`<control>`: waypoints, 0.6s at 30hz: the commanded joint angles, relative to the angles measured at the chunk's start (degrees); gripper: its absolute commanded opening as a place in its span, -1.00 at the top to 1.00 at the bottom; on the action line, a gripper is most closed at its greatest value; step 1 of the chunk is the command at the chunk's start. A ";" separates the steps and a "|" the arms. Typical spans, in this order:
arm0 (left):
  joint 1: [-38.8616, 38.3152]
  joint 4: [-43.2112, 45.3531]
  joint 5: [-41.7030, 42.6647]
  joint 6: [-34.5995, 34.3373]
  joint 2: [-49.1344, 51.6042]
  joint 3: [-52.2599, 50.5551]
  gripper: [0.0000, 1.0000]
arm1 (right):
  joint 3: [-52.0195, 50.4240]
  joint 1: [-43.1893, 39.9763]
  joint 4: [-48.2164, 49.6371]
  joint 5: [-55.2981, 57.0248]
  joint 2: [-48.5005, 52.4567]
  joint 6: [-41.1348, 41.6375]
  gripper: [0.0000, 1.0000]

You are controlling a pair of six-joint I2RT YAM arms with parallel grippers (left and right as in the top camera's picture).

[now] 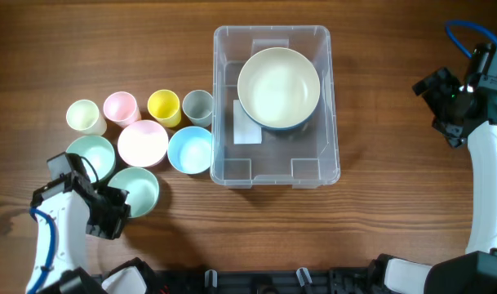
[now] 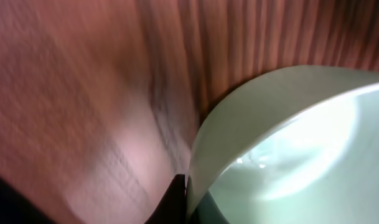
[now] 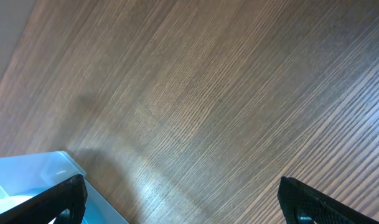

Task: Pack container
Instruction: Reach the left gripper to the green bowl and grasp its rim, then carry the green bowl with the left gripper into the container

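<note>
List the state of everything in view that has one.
container: lidless, one bowl inside.
large bowl: upright, empty, inside container.
cream cup, pink cup, yellow cup, grey cup: upright, empty.
pink bowl, blue bowl, upper green bowl, lower green bowl: upright, empty.
left tool: at lower green bowl's rim, gripping it.
right tool: open, empty.

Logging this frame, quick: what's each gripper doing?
Left gripper: at the front green bowl rim, gripping it.
Right gripper: open, empty.
</note>
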 commanded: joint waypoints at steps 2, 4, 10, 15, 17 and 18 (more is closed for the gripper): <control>0.37 -4.76 3.50 -0.11 -5.90 -0.31 0.92 | 0.63 -0.17 0.09 -0.07 0.44 0.79 -0.99; 0.37 -6.08 3.50 -0.07 -8.98 -0.20 0.92 | 0.63 -0.15 0.09 -0.07 0.44 0.81 -0.99; -0.17 -11.80 4.20 5.40 -21.05 6.71 0.92 | 0.63 -0.13 0.11 -0.07 0.44 0.81 -1.00; -6.62 -10.45 4.39 14.62 -22.05 17.79 0.93 | 0.63 -0.13 0.20 -0.07 0.44 0.79 -0.99; -11.56 -7.65 4.39 17.88 -20.44 22.47 0.92 | 0.63 -0.13 0.20 -0.07 0.44 0.79 -0.99; -13.88 -6.32 4.37 19.10 -19.39 24.37 0.92 | 0.63 -0.13 0.20 -0.07 0.44 0.79 -0.99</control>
